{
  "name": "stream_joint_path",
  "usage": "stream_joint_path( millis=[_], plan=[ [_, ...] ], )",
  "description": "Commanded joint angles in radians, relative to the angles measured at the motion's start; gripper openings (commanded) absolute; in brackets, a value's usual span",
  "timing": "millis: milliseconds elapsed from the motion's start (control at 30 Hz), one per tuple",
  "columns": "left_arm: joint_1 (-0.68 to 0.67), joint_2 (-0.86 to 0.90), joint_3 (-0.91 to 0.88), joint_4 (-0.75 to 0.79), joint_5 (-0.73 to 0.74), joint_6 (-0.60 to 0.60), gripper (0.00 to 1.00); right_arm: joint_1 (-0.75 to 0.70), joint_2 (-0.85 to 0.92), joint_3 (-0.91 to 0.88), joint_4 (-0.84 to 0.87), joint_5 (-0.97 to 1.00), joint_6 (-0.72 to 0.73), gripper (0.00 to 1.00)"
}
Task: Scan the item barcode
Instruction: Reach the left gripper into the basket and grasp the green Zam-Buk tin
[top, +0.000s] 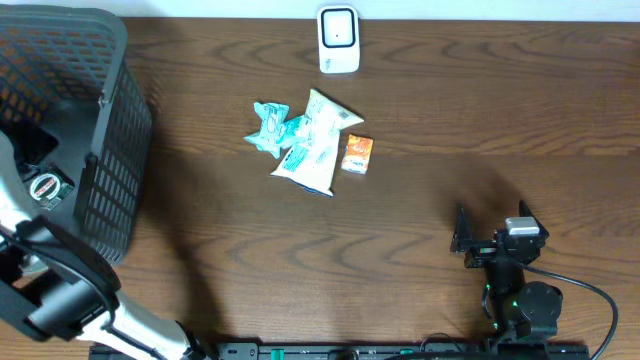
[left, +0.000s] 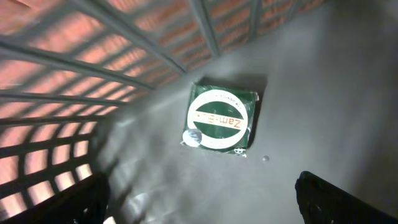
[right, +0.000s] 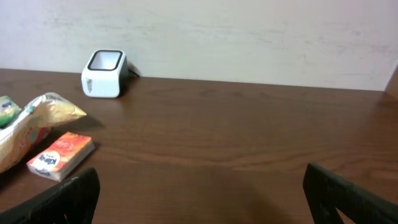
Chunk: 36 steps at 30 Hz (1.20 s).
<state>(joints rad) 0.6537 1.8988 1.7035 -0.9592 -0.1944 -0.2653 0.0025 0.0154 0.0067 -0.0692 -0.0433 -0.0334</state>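
Right gripper (top: 492, 222) sits lower right in overhead, over bare table (top: 420, 250), jaws spread as wide as they go, nothing in them. Left gripper (left: 202, 188) is down inside the basket (top: 110, 150) at the left edge, jaws also wide open and empty. Its fingers (left: 339, 199) show only in the bottom corners of the left wrist view. The tin (left: 219, 116), green with a white round label, lies flat on the basket floor above and between them, not touched by either, close to the mesh wall. Mid-frame in overhead there's a loose pile on the table: teal packet (top: 270, 128) against the left side of a white bag (top: 315, 148), and an orange box (top: 357, 155) just beside the bag's right edge. Scanner (top: 338, 40) stands upright at top centre by the table's far edge, well apart from the pile and from both grippers. Can't tell barcode position on any item.
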Motion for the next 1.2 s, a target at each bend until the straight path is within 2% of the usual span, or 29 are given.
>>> stream_joint_path(
  millis=[0, 133, 300, 367, 733, 933, 1167],
  plan=[
    [0.005, 0.055, 0.004, 0.004, 0.014, -0.032, 0.94, 0.005, -0.004, -0.001, -0.004, 0.008, 0.01, 0.99],
    [0.005, 0.098, 0.004, 0.008, -0.027, -0.13, 0.97, 0.005, -0.004, -0.001, -0.004, 0.008, 0.01, 0.99],
    [0.004, 0.127, -0.009, 0.05, -0.027, -0.14, 0.98, 0.005, -0.004, -0.001, -0.004, 0.008, 0.01, 0.99],
    [0.004, 0.127, -0.024, 0.079, -0.027, -0.139, 1.0, 0.005, -0.004, -0.001, -0.004, 0.008, 0.01, 0.99],
    [0.005, 0.127, -0.164, 0.253, -0.027, -0.131, 0.98, 0.005, -0.004, -0.001, -0.004, 0.008, 0.01, 0.99],
    [0.005, 0.127, -0.167, 0.292, -0.027, -0.048, 0.98, 0.005, -0.004, -0.001, -0.004, 0.008, 0.01, 0.99],
    [0.005, 0.127, -0.239, 0.366, -0.027, -0.025, 0.98, 0.005, -0.002, -0.001, -0.004, 0.008, 0.01, 0.99]
  ],
)
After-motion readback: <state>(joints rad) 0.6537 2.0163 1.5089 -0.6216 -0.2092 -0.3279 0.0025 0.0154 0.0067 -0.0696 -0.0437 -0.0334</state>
